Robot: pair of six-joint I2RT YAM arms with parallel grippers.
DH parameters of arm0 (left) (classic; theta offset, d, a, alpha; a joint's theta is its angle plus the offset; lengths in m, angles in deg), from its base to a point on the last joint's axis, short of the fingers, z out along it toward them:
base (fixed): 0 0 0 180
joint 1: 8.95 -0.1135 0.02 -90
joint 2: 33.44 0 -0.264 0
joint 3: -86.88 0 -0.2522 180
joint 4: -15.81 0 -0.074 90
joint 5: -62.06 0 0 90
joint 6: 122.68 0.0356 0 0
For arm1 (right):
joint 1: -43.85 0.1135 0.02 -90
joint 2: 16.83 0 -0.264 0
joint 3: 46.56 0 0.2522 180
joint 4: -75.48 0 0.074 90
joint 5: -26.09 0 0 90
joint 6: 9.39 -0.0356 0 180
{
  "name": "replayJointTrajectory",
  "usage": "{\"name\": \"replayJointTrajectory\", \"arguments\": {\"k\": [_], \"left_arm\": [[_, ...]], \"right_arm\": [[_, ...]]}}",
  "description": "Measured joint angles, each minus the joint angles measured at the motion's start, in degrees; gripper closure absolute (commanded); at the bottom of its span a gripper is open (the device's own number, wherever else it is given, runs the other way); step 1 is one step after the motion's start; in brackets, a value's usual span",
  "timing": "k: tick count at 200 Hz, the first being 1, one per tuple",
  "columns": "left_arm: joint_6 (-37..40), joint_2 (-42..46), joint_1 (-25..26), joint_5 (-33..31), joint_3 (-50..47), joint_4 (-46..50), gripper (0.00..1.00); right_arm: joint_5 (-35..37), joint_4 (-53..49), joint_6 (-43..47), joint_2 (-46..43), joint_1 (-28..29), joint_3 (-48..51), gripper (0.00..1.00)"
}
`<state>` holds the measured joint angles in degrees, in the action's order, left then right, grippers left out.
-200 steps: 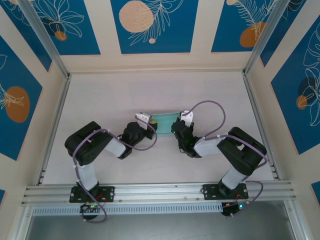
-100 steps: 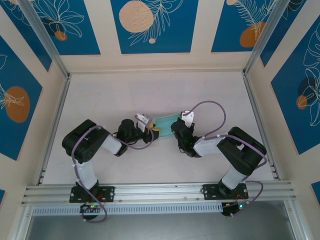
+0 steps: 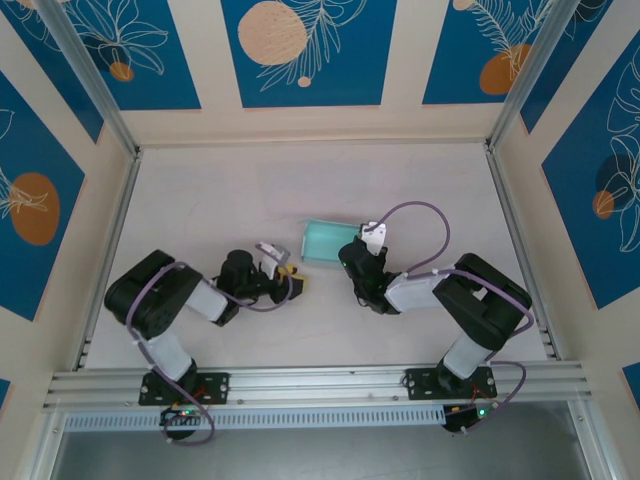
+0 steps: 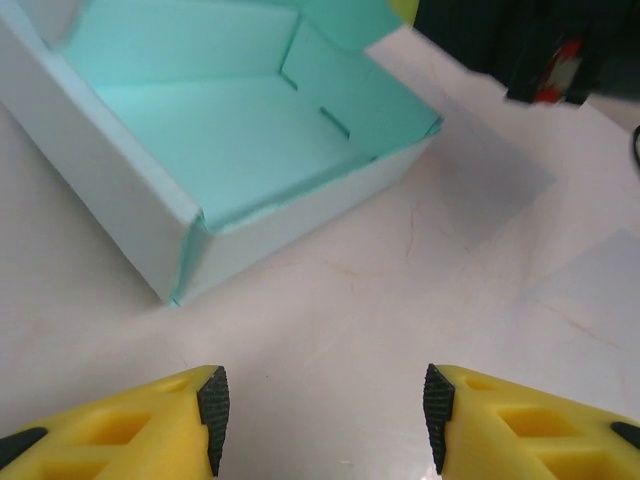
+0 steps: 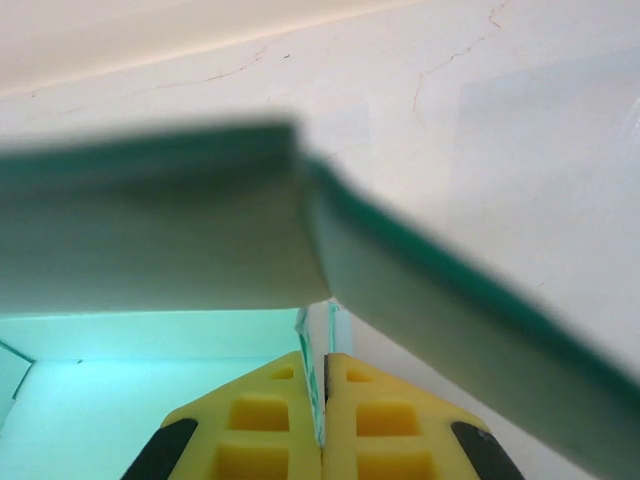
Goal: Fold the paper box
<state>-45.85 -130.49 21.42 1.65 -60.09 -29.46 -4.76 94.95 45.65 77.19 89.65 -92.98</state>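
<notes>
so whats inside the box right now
Nothing loose. The box shows a bare teal floor and a flap folded in at one end. The right claw is shut on one wall. The corner beneath that flap is covered.

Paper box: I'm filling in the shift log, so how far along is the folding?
Done: the paper box already stands as an open tray with its side walls up. In hand: the right claw is shut on one wall edge; the left claw is open, apart from it. Left: probably folding the top shut.
</notes>
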Motion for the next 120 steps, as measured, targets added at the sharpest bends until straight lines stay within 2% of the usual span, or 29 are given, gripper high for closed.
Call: {"name": "replayJointTrajectory", "arguments": {"k": [29,62,89,101,120], "left_arm": [[-0.46,10.14,-0.35,-2.73,-1.86,3.76,0.46],[-3.06,25.59,-0.72,-13.35,0.28,16.68,0.45],[-6.32,34.75,-1.97,-22.56,10.43,32.28,0.38],[-8.31,35.87,-2.82,-25.24,16.83,38.99,0.31],[-11.21,34.58,-3.56,-28.06,27.47,49.18,0.27]], "right_arm": [[-0.02,0.98,0.07,0.72,0.02,-0.02,0.95],[-0.46,1.49,1.2,1.16,0.17,-0.39,0.95],[-0.66,1.22,2.47,1.14,0.22,-0.68,0.95],[-0.72,0.94,2.93,1.14,0.22,-0.83,0.95],[-0.83,0.61,3.39,1.14,0.22,-1.05,0.95]]}}
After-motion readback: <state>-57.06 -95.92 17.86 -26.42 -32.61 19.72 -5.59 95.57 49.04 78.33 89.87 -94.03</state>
